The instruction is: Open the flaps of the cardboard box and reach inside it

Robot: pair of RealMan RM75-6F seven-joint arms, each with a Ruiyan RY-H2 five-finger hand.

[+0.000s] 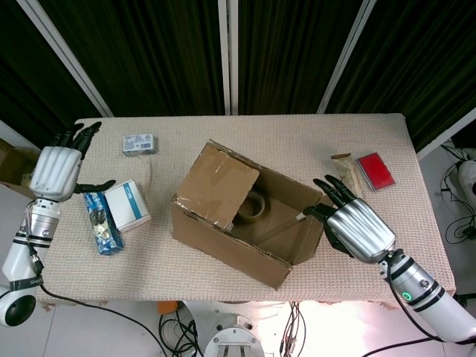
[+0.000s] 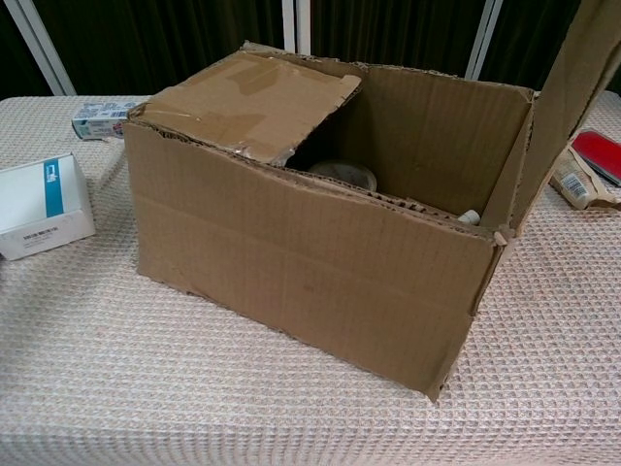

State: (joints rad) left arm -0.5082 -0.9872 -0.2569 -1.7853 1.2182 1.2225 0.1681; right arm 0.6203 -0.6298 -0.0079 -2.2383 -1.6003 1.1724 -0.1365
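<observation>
cardboard box mid-table, small cartons to its left, packets to its right, round container inside

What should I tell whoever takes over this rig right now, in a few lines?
Right hand: open, fingers spread, beside the raised right flap of the cardboard box; contact with the flap is unclear.
Left hand: open, at the table's left edge near the blue snack pack and white carton, touching nothing.
Done: right flap swung up and out, so the box's right side is open; a round container shows inside.
Left: the left flap is down over its half. Lift it, then reach inside.
</observation>
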